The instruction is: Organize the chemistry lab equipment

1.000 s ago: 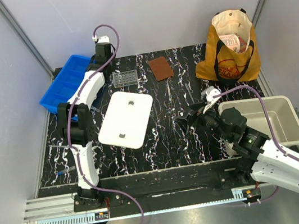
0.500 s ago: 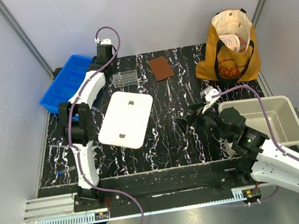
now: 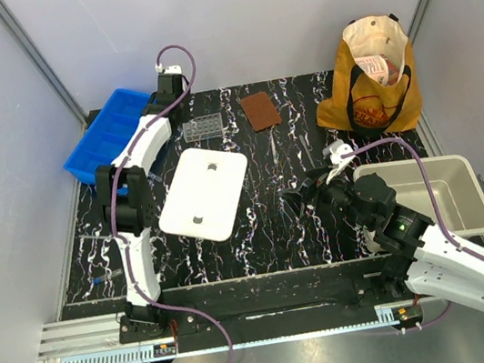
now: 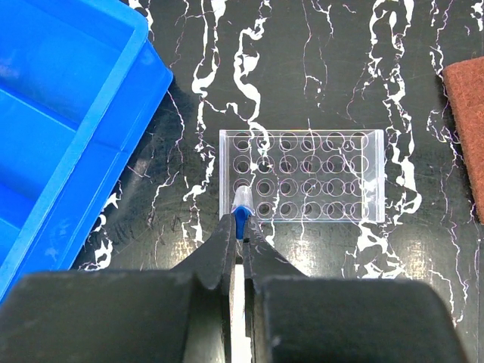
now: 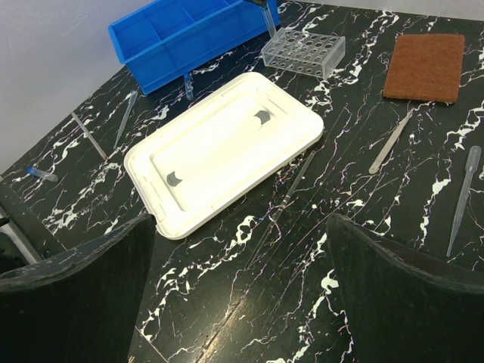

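Pale grey walls point(image 3: 290, 17) enclose the black, white-veined bench point(image 3: 269, 232). The left pincer point(image 4: 242, 231) clamps a tube point(image 4: 241, 206) over the rack point(image 4: 302, 175), at its near-left holes. The right pincer point(image 5: 238, 223) gapes, empty.

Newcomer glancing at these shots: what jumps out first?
The bright blue bin at the table's far-left corner and the white tray mid-table pop against the black marbled top. Next, the left tool pinching a blue-capped tube at the clear rack, and the tan tote bag at far right.
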You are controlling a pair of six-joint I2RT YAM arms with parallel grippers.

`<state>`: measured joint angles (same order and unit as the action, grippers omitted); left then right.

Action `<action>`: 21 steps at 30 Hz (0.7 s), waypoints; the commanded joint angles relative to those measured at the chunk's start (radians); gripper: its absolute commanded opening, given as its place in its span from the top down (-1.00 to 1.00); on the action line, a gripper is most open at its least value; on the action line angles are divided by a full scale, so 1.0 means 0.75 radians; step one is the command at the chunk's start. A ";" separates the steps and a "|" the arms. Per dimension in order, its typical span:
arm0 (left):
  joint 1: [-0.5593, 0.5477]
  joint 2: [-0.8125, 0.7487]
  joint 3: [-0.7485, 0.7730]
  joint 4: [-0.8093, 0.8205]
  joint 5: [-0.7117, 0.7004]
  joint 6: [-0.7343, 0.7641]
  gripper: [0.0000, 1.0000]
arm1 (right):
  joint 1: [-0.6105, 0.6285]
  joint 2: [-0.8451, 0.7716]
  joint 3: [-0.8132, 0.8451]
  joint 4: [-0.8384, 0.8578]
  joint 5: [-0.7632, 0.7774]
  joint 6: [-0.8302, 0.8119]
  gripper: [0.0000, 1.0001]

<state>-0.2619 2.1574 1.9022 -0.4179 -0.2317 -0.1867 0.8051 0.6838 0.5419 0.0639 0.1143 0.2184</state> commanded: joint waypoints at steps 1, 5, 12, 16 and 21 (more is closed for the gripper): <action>0.010 -0.007 0.039 0.021 0.002 0.024 0.98 | 0.008 -0.008 0.030 0.060 0.019 0.007 -0.99; 0.008 -0.001 0.029 0.025 0.027 0.022 0.97 | 0.008 -0.010 0.020 0.068 0.022 0.007 -0.99; 0.008 0.011 0.029 0.013 0.025 0.030 0.97 | 0.008 -0.016 0.024 0.064 0.022 0.005 -0.99; 0.008 0.013 0.039 -0.007 0.006 0.046 0.96 | 0.008 -0.018 0.018 0.066 0.024 0.003 -0.99; 0.008 0.022 0.043 -0.017 -0.006 0.069 0.96 | 0.008 -0.008 0.014 0.076 0.019 0.007 -0.99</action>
<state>-0.2619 2.1693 1.9022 -0.4290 -0.2218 -0.1608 0.8051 0.6811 0.5419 0.0647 0.1146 0.2214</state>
